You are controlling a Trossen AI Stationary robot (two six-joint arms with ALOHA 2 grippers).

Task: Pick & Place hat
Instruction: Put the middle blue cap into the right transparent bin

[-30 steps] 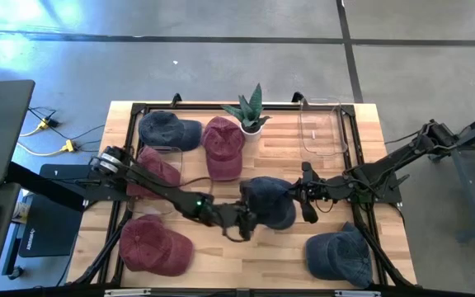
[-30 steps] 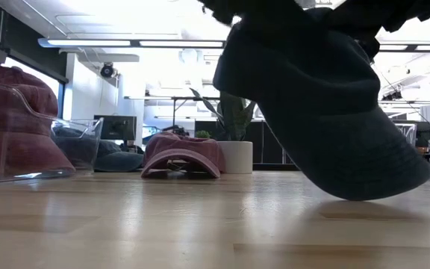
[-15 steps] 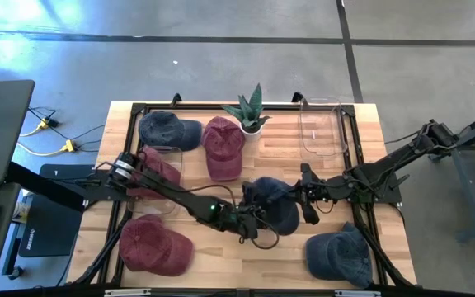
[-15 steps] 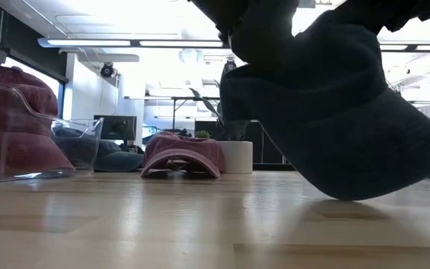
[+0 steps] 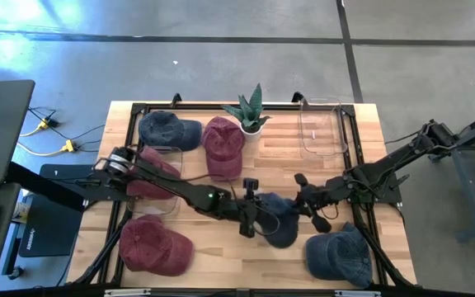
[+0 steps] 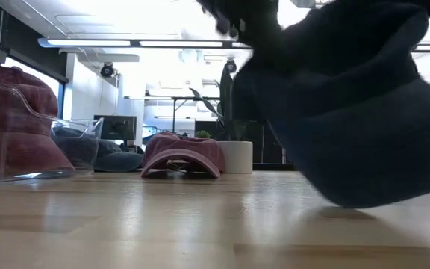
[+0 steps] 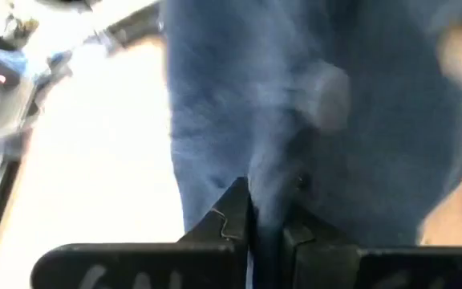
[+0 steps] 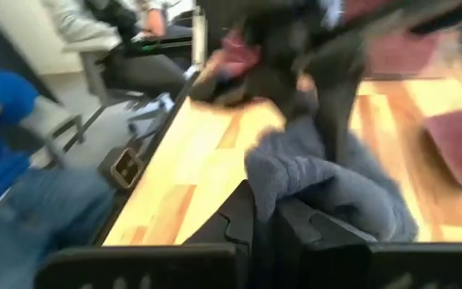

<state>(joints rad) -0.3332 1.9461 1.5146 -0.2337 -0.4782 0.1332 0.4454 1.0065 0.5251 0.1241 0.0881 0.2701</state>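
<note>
Two grippers pinch one blue hat (image 5: 277, 216) between them, near the middle of the table (image 5: 221, 256) toward its front edge. Left gripper (image 5: 252, 216) has its fingers closed tight on a fold of the cloth at the hat's left side, and right gripper (image 5: 305, 208) is clamped the same way on its right side. Low down, the hat (image 6: 349, 112) hangs just above the wood. Around it lie a red hat (image 5: 155, 245), another blue hat (image 5: 339, 257), a potted plant (image 5: 248, 111) and a clear bin (image 5: 323, 128).
</note>
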